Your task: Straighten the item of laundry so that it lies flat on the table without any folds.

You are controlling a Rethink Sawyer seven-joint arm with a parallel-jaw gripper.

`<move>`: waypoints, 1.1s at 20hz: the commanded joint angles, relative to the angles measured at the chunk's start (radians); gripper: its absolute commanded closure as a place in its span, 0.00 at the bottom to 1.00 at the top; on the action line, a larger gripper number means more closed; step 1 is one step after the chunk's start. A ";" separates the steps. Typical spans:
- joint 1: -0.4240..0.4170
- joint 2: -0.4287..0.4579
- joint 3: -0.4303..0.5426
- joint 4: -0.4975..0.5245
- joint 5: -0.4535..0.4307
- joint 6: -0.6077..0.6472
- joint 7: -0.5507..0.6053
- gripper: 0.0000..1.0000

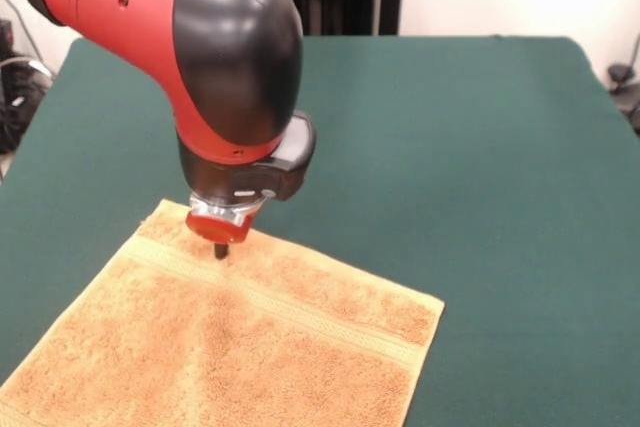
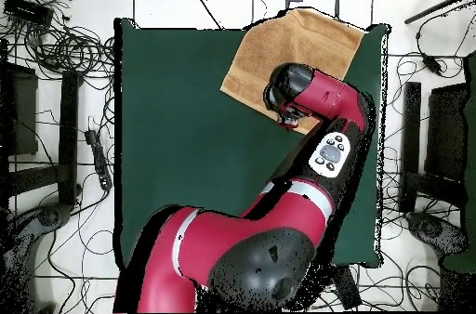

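The towel [image 1: 230, 347] lies spread and apparently flat on the table [image 1: 480, 147]. At its 12 o'clock edge, the gripper [image 1: 221, 250] presses down, probably pinning it; finger state cannot be determined.

Towel [image 1: 230, 347] lies flat on counter [image 1: 480, 147], at the near-left corner in front view; its near end runs off the bottom edge of that view. Overhead, towel [image 2: 293, 55] sits at the top edge of counter [image 2: 177, 124], right of centre, turned at an angle to the counter sides. End effector [image 1: 221, 250] is over the towel's far-left corner, tip at the cloth. Arm [image 2: 307, 199] crosses the counter's right half.
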 commanded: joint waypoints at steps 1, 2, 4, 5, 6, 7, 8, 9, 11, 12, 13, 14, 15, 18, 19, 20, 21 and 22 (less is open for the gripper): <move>0.039 0.132 0.029 0.134 -0.017 0.220 0.323 0.00; 0.041 0.130 0.027 0.139 -0.014 0.223 0.326 0.00; 0.043 0.126 0.026 0.144 -0.014 0.227 0.326 0.00; 0.044 0.126 0.024 0.145 -0.015 0.230 0.326 0.00; 0.043 0.127 0.022 0.144 -0.017 0.231 0.326 0.00; 0.043 0.127 0.021 0.146 -0.017 0.234 0.325 0.00; 0.043 0.126 0.020 0.147 -0.017 0.237 0.324 0.00; 0.045 0.125 0.017 0.149 -0.018 0.242 0.327 0.00; 0.047 0.125 0.011 0.151 -0.018 0.245 0.327 0.00; 0.048 0.126 0.009 0.151 -0.019 0.244 0.323 0.00; 0.048 0.127 0.008 0.150 -0.015 0.247 0.321 0.00; 0.049 0.128 0.008 0.150 -0.012 0.249 0.320 0.00; 0.049 0.128 0.007 0.149 -0.010 0.251 0.320 0.00; 0.052 0.133 -0.002 0.142 -0.011 0.258 0.319 0.00; 0.053 0.135 -0.006 0.139 -0.014 0.261 0.318 0.00; 0.053 0.137 -0.008 0.137 -0.013 0.264 0.320 0.00; 0.053 0.139 -0.010 0.134 -0.012 0.269 0.319 0.00; 0.053 0.141 -0.012 0.131 -0.012 0.275 0.317 0.00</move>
